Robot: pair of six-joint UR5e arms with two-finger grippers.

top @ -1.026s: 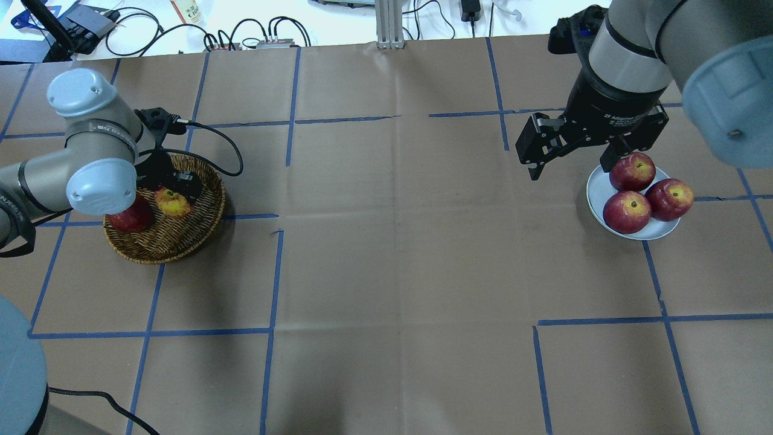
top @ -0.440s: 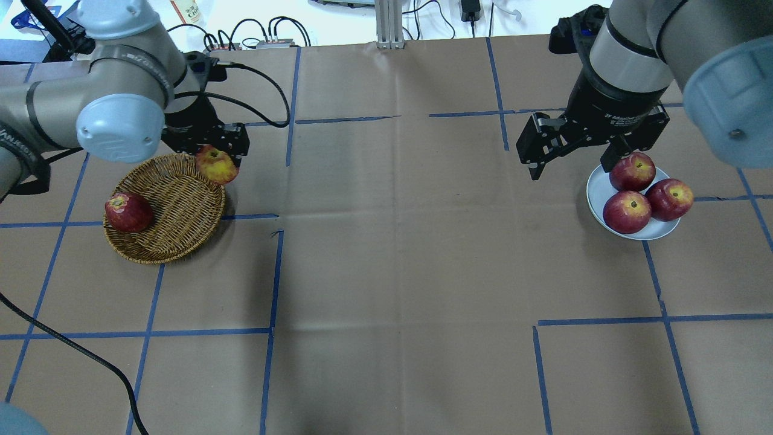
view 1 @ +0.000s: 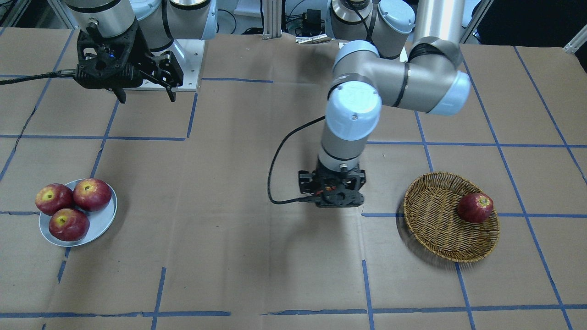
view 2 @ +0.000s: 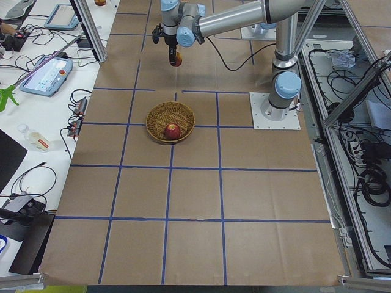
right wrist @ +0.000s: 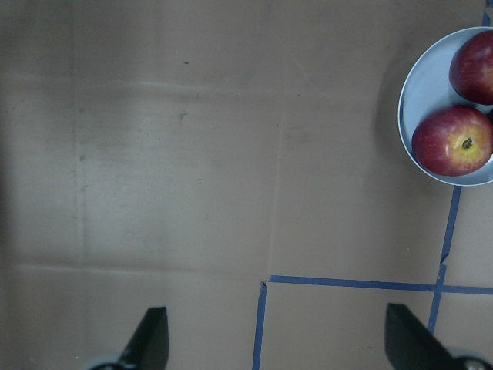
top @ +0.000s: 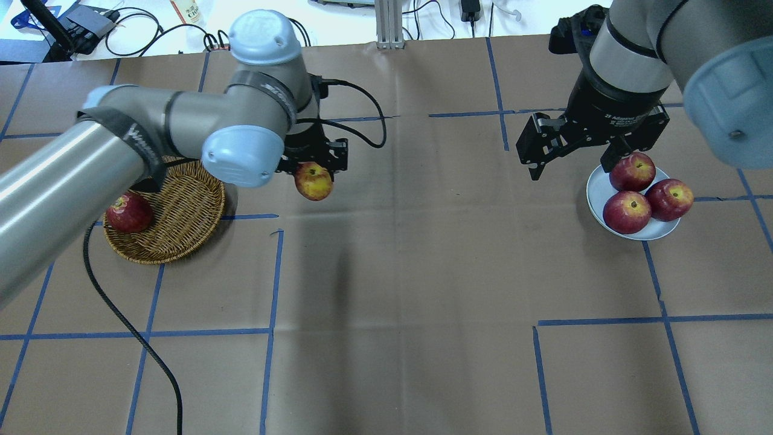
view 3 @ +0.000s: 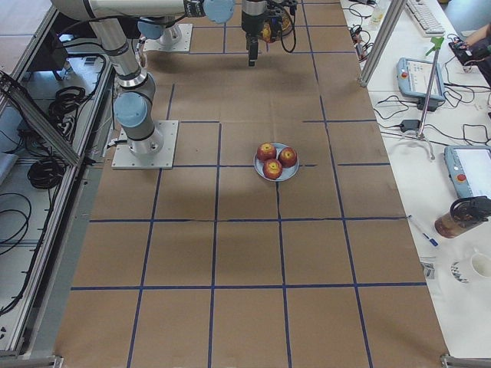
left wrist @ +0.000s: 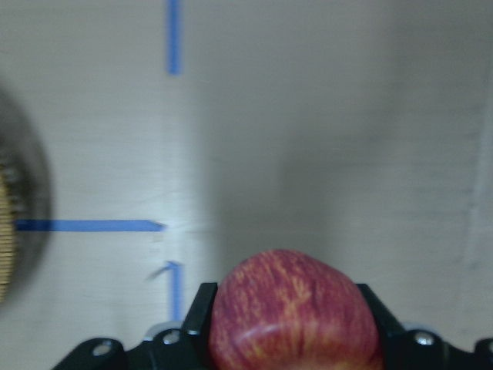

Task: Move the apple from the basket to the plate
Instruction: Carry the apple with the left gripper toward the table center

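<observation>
My left gripper (top: 314,168) is shut on the streaky red apple (top: 314,184) with the yellow-orange patch and holds it above the table, right of the wicker basket (top: 175,232). The left wrist view shows the apple (left wrist: 293,308) between the two fingers. In the front view the left gripper (view 1: 338,195) hides the apple. The pale grey-blue plate (top: 594,192) lies at the right with three dark red apples on it. My right gripper (top: 570,164) is open and empty, above the table just left of the plate (right wrist: 412,92).
A darker red apple (top: 128,212) lies at the left side of the basket. Blue tape lines cross the brown paper table cover. The left arm's cable (top: 362,115) loops behind the wrist. Cables and boxes lie beyond the far table edge.
My left gripper has lifted the streaky apple out of the basket and carried it to the right, past the basket's rim. The right arm has not moved.
</observation>
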